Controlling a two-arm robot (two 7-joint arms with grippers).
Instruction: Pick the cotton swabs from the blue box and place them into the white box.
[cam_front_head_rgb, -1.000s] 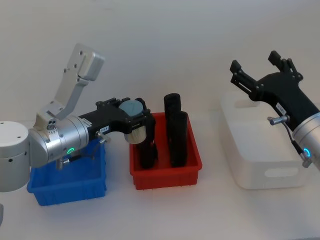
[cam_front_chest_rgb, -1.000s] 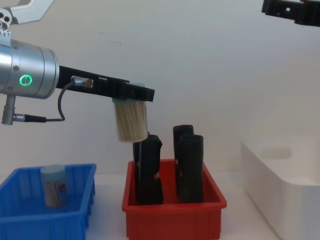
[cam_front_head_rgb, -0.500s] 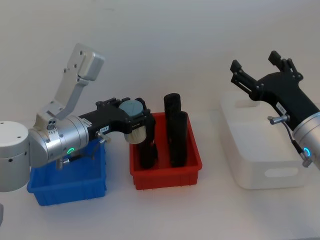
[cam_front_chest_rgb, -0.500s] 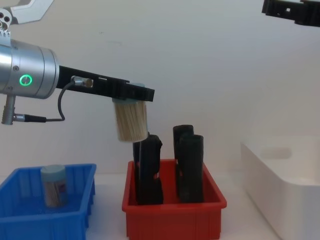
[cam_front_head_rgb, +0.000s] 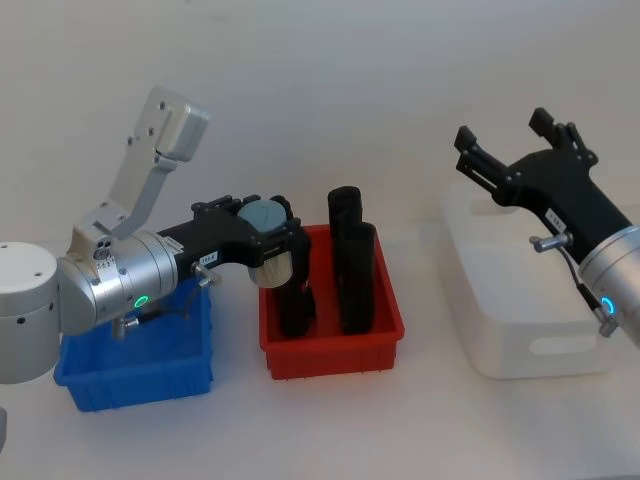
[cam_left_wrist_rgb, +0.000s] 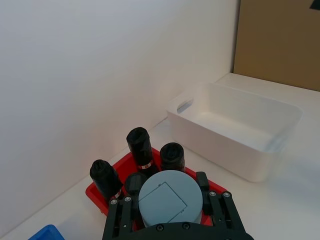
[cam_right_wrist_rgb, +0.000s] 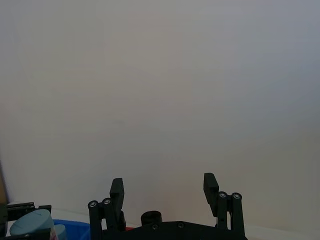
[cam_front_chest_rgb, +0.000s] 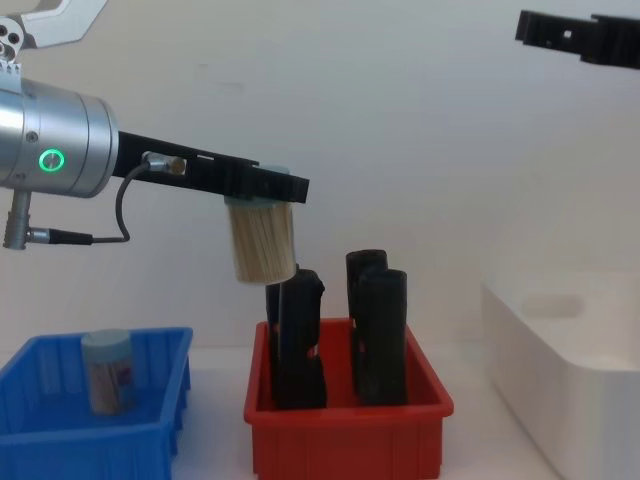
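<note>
Left end effector (cam_front_head_rgb: 265, 235) is seen clamped just under the pale blue lid of a small clear cylindrical tub of cotton swabs (cam_front_chest_rgb: 262, 243), which is held upright in the air above the left side of the red plastic bin (cam_front_head_rgb: 330, 355). Nearest the robot, the small bright blue plastic box (cam_front_head_rgb: 140, 375) sits on the table (cam_front_head_rgb: 420, 420) under the left arm. The handover to the right end effector is judged to be the step in hand. To do it well, the tub should be kept level and held clear of the tall black upright objects (cam_front_head_rgb: 357, 275), whose tops appear close beneath its base. It should then be moved right over the plain white plastic box (cam_front_head_rgb: 520, 340) and lowered inside the rim before the right grip is eased. Farther off, the right end effector (cam_front_head_rgb: 503, 128) hangs above the white plastic box with its fingers spread apart and nothing between them, so it can come in to take the tub. From the chest view a second tub (cam_front_chest_rgb: 107, 372) with a reddish label is shown standing in the blue plastic box, a spot covered by the arm in the head view. From the left wrist view the white plastic box is shown to be bare inside.
</note>
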